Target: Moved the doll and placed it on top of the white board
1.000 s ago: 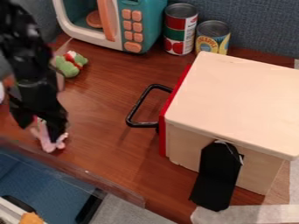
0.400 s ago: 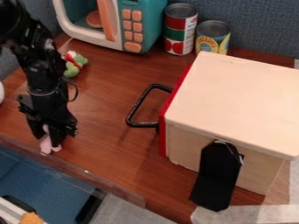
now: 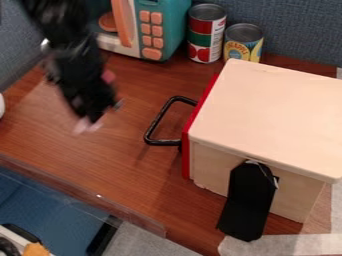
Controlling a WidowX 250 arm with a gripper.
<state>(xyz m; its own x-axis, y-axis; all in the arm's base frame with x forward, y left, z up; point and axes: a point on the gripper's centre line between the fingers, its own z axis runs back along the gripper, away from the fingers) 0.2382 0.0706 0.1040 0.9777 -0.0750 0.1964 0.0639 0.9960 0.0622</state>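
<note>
Dangling doll, pink end down, axis unclear

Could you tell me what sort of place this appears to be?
It looks like a tabletop play-kitchen setup, perhaps in an office or lab: a toy microwave and food cans stand on a wooden surface before a fabric partition.
</note>
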